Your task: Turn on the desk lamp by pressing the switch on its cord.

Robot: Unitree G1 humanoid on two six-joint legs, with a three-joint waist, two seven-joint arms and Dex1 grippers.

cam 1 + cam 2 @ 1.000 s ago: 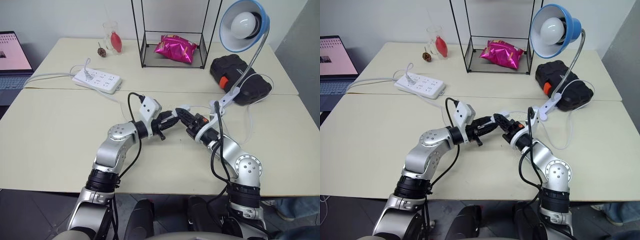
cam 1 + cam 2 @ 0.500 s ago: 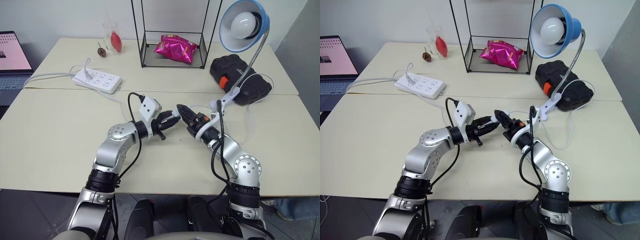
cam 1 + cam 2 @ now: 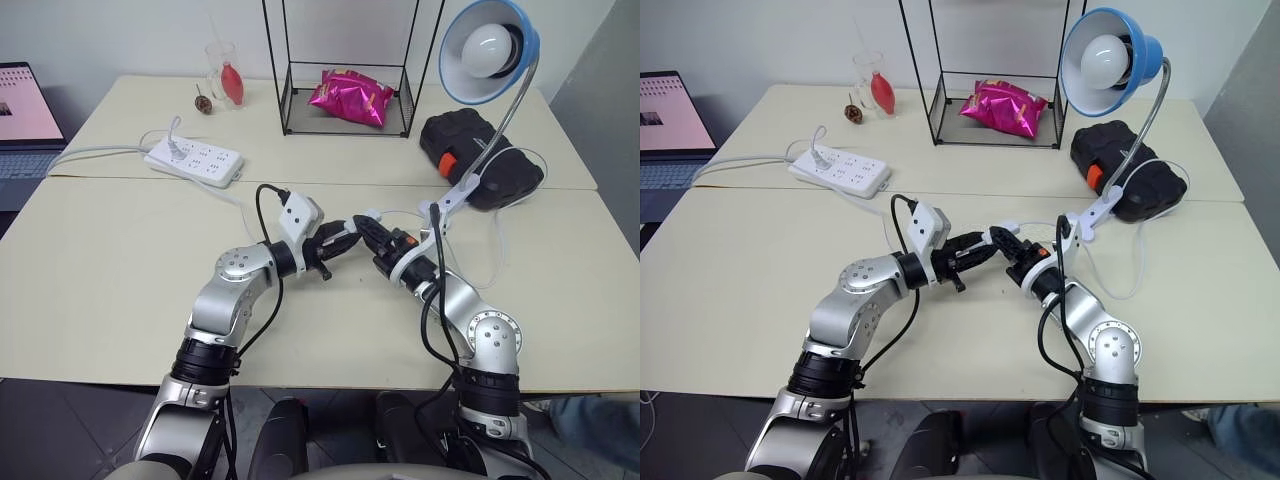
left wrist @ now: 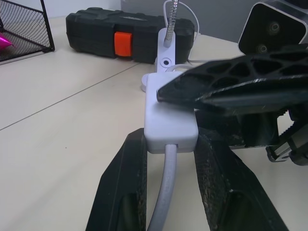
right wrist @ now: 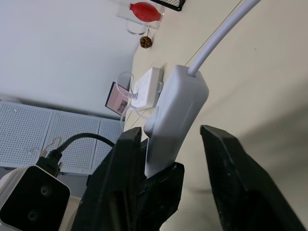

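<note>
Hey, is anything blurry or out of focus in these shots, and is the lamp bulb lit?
Left wrist view: the switch is sharp, and the left tool's near fingers look soft. Right wrist view: the near gripper fingers look soft. Eye views: even room light, and the desk lamp's bulb looks unlit.

A robotics lab or office test room, set up for tabletop trials.

Two plain cream tables stood pushed together against a bare white wall. An open laptop sat at one side, a white power strip lay on the table, and white perforated pegboard panels lined the room beyond.
</note>
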